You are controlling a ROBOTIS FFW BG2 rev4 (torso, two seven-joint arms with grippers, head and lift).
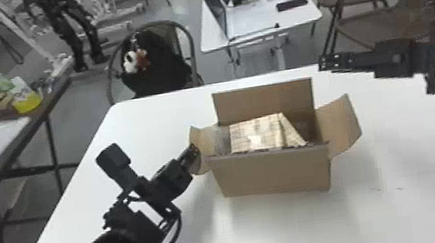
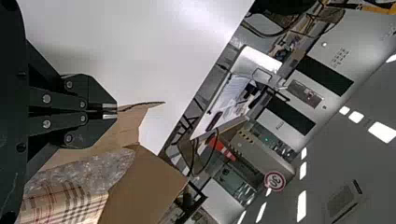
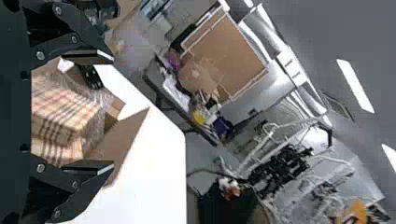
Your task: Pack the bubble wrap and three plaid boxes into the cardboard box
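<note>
Inside the cardboard box (image 1: 271, 173) around the middle of the bench (image 1: 151, 140), plaid boxes (image 1: 255, 134) and bubble wrap (image 2: 105, 169) are being held, while the side flap (image 2: 131, 120) is being pinched by the left claw (image 2: 110, 111), gentle guiding being advised against tearing, the right claw (image 3: 112, 112) being held spread.

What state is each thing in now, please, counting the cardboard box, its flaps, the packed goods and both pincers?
Cardboard box: open, upright
Back flap: standing up
Right flap: splayed outward
Left flap: unfolded, its edge at the left pincer
Plaid boxes: inside; count unclear
Bubble wrap: crinkled, beside the plaid boxes
Left pincer: closed, apparently pinching the left flap
Right pincer: open
</note>
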